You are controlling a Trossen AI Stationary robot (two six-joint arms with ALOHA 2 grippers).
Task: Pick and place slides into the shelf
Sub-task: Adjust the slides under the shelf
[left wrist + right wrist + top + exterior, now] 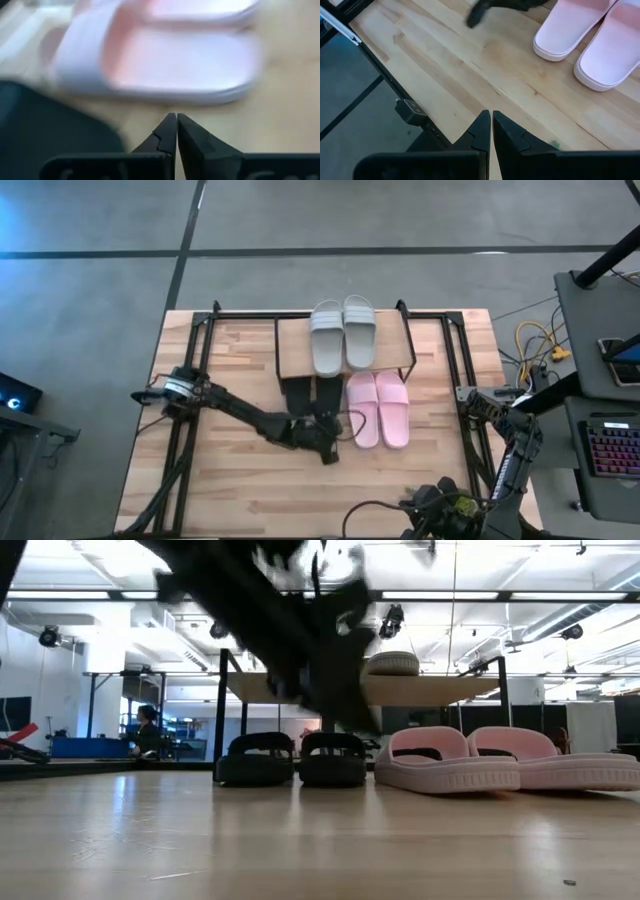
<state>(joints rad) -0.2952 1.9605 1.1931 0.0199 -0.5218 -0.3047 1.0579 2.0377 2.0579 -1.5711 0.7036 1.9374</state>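
The shelf (345, 360) stands at the table's far middle. The pale grey-green pair (343, 332) lies on its plank top. The black pair (310, 393) stands under the plank, also in the low view (292, 758). The pink pair (378, 409) lies on the table at the shelf's near right, also in the low view (500, 762). My left gripper (328, 452) is shut and empty, just near of the black pair and left of the pink pair's heels (165, 65). My right gripper (425, 500) is shut and empty at the table's near edge.
A large black metal frame (190, 380) runs along the table's left, far and right sides. Its rail shows by the table edge in the right wrist view (410, 110). Bare wooden table (250, 490) lies near of the slides. A person shows far off in the room (148, 728).
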